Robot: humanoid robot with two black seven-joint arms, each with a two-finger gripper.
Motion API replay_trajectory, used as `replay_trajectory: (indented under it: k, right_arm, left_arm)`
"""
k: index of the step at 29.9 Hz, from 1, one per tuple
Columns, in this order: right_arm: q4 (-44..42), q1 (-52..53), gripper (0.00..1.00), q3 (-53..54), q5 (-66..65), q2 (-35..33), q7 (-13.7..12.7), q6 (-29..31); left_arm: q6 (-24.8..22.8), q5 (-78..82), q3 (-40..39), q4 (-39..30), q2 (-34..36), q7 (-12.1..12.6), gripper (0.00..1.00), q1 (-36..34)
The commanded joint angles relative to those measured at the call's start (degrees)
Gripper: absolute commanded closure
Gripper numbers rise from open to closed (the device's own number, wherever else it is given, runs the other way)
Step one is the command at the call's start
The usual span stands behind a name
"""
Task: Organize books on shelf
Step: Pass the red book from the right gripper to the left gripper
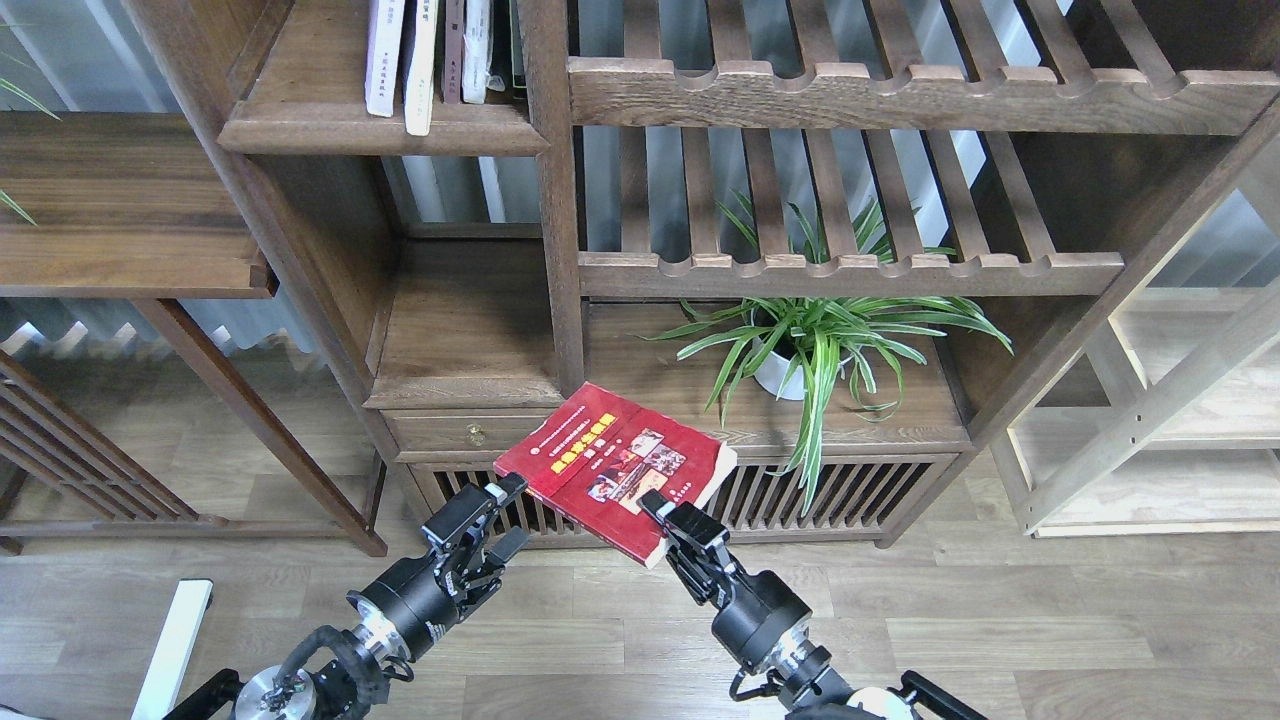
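My right gripper point(662, 515) is shut on the near corner of the thick red book point(615, 465) with a yellow title band. It holds the book flat in the air, in front of the low cabinet. My left gripper point(500, 515) is open and empty, its fingers just left of and below the red book's left corner. A pale lavender-white book point(383, 55) stands with other books on the dark-brown shelf point(380, 130) at the top left. The yellow-green book is not in view.
A potted spider plant point(815, 345) stands on the cabinet top right of the red book. Slatted racks point(850, 270) hang above it. A small drawer point(470, 432) sits under an open cubby. A light unfinished wooden frame point(1150, 420) stands at the right.
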Motion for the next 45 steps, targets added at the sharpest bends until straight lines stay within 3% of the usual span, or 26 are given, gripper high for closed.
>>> replay_trajectory:
  k: [1, 7, 13, 19, 26, 34, 36, 37, 39, 45]
  right_arm:
    - [0.0, 0.01, 0.94, -0.94, 0.0, 0.0, -0.01, 0.01]
    - [-0.17, -0.08, 0.94, -3.4, 0.0, 0.0, -0.01, 0.01]
    - [-0.26, -0.08, 0.93, -4.11, 0.0, 0.0, -0.01, 0.01]
    - [-0.53, -0.08, 0.93, -4.11, 0.0, 0.0, -0.01, 0.01]
    - [-0.53, 0.01, 0.92, -4.11, 0.0, 0.0, -0.01, 0.01]
    - [-0.53, 0.01, 0.92, -3.93, 0.0, 0.0, -0.01, 0.01]
    - [-0.53, 0.01, 0.92, -3.93, 0.0, 0.0, -0.01, 0.01]
    - [-0.53, 0.01, 0.92, -3.93, -0.09, 0.0, -0.01, 0.01]
    - [-0.53, 0.01, 0.92, -3.84, -0.09, 0.0, -0.01, 0.01]
    - [-0.53, 0.01, 0.91, -3.84, -0.09, 0.0, -0.01, 0.01]
  left_arm:
    - [0.0, -0.18, 0.4, -0.08, 0.0, -0.38, 0.01, -0.74]
    - [0.0, -2.38, 1.8, -0.08, 0.0, -0.46, 0.01, -3.12]
    - [0.0, -2.55, 2.15, -0.08, 0.0, -2.84, 0.02, -4.44]
    - [0.0, -2.47, 3.82, -0.08, 0.0, -2.66, 0.02, -4.35]
    - [0.0, -2.47, 7.08, -0.08, 0.0, -2.31, 0.1, -4.44]
    - [0.0, -2.64, 7.08, 0.35, 0.0, -2.4, 0.38, -4.18]
    - [0.0, -3.25, 7.16, 0.88, 0.0, -2.31, 0.53, -4.0]
    - [0.0, -4.65, 7.34, 1.23, 0.0, -2.4, 0.67, -3.82]
    - [0.0, -7.46, 7.69, 1.85, 0.0, -2.31, 0.85, -3.74]
    - [0.0, -9.14, 9.89, 2.03, 0.0, -2.31, 0.91, -3.56]
